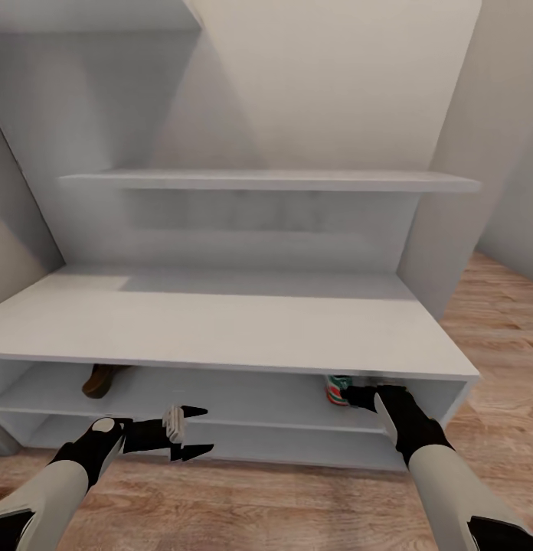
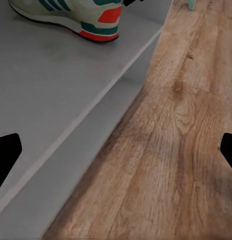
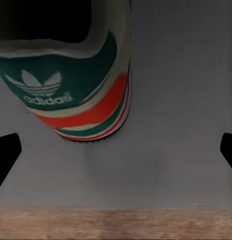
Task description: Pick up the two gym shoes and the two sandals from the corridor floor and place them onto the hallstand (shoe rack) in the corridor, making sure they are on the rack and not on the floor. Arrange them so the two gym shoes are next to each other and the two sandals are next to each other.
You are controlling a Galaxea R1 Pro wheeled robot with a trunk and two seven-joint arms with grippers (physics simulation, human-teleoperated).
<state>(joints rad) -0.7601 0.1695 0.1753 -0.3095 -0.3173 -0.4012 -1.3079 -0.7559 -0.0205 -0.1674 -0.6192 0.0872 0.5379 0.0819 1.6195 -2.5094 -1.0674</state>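
Facing: hallstand [image 1: 220, 329], both arms low at its open slots
Left tool [image 1: 191, 433]: jaws spread wide, holding nothing, well above floor [image 1: 297, 505] in front of hallstand, at about upper-shelf height
Right tool [image 1: 367, 394]: at upper slot mouth, right end; fingers apart, gripping nothing, just behind gym shoe heel
Gym shoe [image 3: 76, 85]: on upper shelf, heel toward slot edge
Sandal [image 1: 102, 379]: on upper shelf, left end, partly hidden under worktop

A sandal [image 1: 103, 379] is placed in the upper slot of the hallstand [image 1: 220, 329], at the left. A gym shoe [image 1: 339, 389] is placed in the same slot at the right, well apart from it. The corridor floor [image 1: 297, 505] is seen before the hallstand.
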